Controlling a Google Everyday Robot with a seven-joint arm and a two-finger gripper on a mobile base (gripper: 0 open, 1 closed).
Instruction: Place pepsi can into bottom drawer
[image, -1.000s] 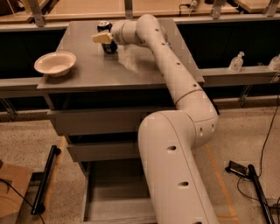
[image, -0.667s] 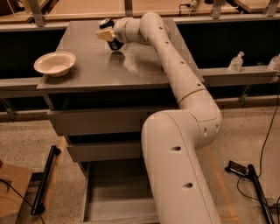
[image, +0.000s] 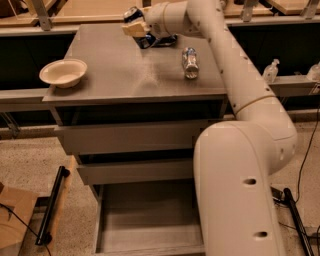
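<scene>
The pepsi can (image: 132, 13) is dark blue with a silver top and sits tilted in my gripper (image: 135, 26), held above the back of the grey cabinet top (image: 125, 75). My gripper is shut on it, with a tan finger (image: 133, 30) showing under the can. The bottom drawer (image: 150, 235) is pulled open at the foot of the cabinet, far below the can. Its flat grey floor shows, and my arm's base hides its right side.
A blue-and-white chip bag (image: 159, 41) lies just behind and below my gripper. A silver-and-blue can lies on its side to the right. A cream bowl (image: 63, 73) stands at the left edge. The two upper drawers (image: 125, 140) are slightly open.
The can has come up off the cabinet top in my gripper and now hangs higher and a little to the right. The silver-and-blue can has come into view.
</scene>
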